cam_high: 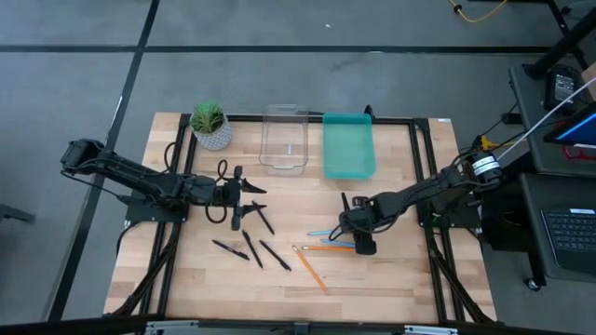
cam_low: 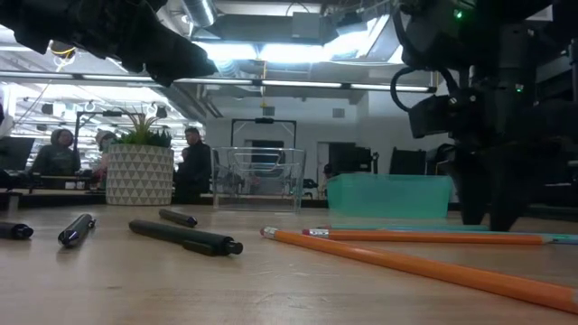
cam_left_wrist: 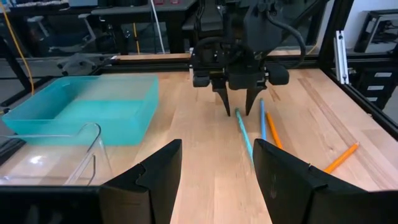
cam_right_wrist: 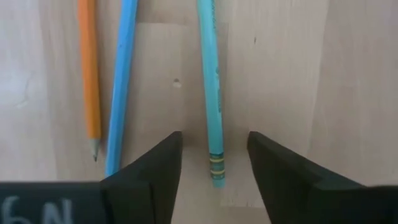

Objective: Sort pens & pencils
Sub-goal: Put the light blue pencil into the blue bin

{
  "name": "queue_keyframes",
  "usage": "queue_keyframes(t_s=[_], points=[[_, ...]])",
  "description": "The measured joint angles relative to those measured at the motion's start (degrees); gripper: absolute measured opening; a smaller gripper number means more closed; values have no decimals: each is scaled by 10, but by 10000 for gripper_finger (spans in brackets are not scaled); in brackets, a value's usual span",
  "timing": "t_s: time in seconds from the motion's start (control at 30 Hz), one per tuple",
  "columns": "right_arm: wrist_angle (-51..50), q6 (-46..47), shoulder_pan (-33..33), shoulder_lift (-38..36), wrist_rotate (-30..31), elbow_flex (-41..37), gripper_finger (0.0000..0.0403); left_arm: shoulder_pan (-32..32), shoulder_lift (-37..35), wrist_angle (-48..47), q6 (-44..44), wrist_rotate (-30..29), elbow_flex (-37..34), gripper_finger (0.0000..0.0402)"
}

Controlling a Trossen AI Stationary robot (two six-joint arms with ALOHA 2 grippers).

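**Right hand straddles a light blue pencil**

We see the right hand (cam_right_wrist: 211,165) low on the worktop (cam_high: 391,279), fingers spread either side of one light blue pencil (cam_right_wrist: 209,93), not yet pinching it, presumably lined up for a pickup. The left hand (cam_left_wrist: 216,180) waits spread above the pens (cam_high: 250,244). The pencil's far end runs out of the wrist view, so we cannot judge its full length

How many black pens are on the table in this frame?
4. One pen lies by the left gripper; three more lie nearer the front edge: one, one and one. Another could be hidden under the left arm.
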Motion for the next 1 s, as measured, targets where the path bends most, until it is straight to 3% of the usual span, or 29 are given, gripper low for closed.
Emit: queue_keyframes(t_s=[0.7,1.0], points=[[-6,45,11,1,40,-3,16,0,0,0,0,0,0,192],[-4,81,11,1,35,-3,12,0,0,0,0,0,0,192]])
